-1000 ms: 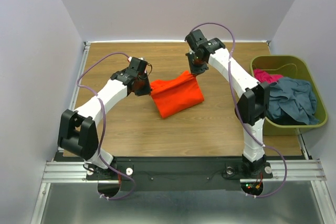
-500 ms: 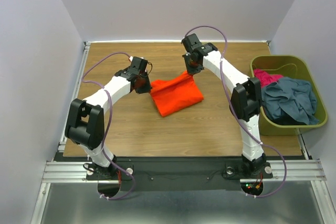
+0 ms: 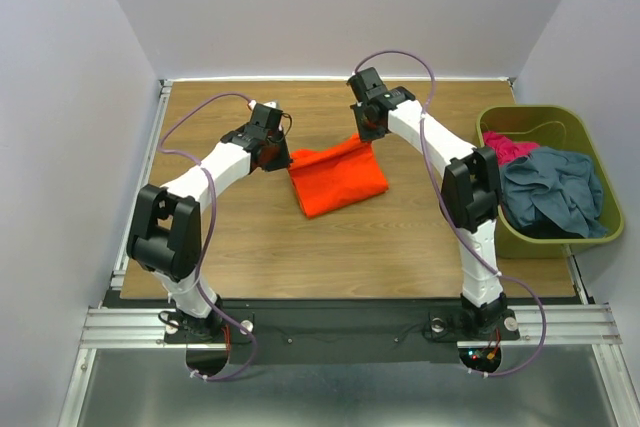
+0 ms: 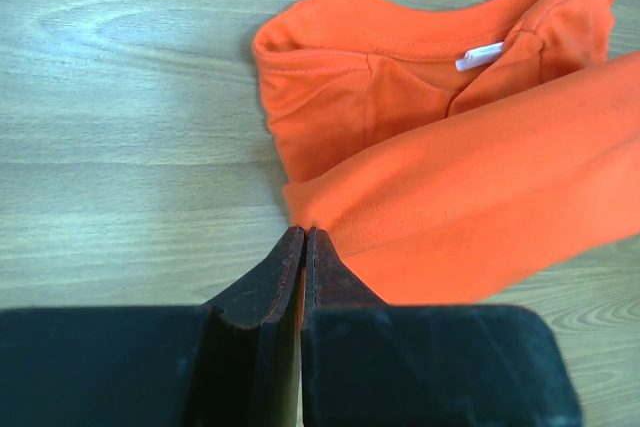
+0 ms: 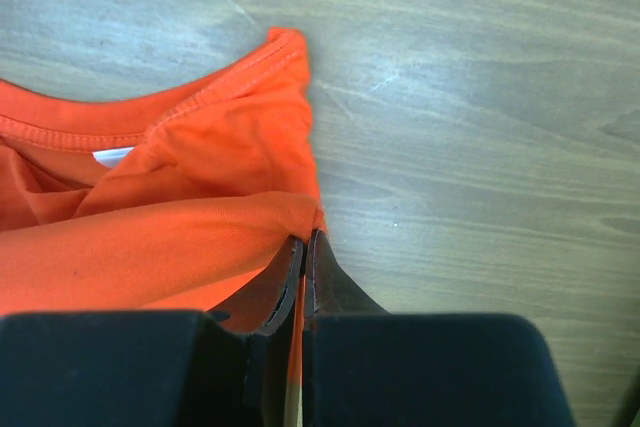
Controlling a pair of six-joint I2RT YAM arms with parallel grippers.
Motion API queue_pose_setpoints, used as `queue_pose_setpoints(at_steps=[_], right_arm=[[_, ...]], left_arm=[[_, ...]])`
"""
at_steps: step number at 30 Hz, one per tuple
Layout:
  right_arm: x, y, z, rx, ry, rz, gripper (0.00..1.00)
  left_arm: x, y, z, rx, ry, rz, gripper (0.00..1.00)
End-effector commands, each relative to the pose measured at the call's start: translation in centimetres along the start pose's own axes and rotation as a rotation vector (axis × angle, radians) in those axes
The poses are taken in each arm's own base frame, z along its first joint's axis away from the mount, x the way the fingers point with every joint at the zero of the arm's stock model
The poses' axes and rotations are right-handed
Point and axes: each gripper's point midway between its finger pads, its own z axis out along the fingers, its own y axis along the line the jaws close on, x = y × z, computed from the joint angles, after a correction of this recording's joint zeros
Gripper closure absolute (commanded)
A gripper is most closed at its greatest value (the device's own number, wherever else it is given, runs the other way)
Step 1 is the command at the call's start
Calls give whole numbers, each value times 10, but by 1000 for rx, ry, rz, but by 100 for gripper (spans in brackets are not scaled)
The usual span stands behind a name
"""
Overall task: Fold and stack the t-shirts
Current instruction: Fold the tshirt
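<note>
Top external: both fingers have carried the orange t-shirt (image 3: 338, 178) farther back.

An orange t-shirt (image 3: 338, 178) lies folded mid-bench (image 3: 250, 247), the left gripper (image 3: 281, 155) at its nine o'clock edge and the right gripper (image 3: 366, 134) at its one o'clock corner. At three o'clock an olive tub (image 3: 590, 237) holds a blue-grey t-shirt (image 3: 555, 192) and a magenta t-shirt (image 3: 508, 148).

Wooden table (image 3: 330, 247) (metal-railed) boxed by plain white walls (image 3: 300, 7).
</note>
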Motion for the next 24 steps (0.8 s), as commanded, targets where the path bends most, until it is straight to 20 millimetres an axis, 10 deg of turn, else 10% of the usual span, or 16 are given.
queue_pose_setpoints(at_steps=[1,12,24], right_arm=[[-39,-25,-16,54,-132,39,99],[-32,-21,15,68,-129,56,92],[-49,-40,17,127,-187,175,81]], left_arm=[[-12,9,3,-34,-34,-5,100],[-11,17,32,-49,-48,-20,99],[-51,3,31,-20,-176,9,50]])
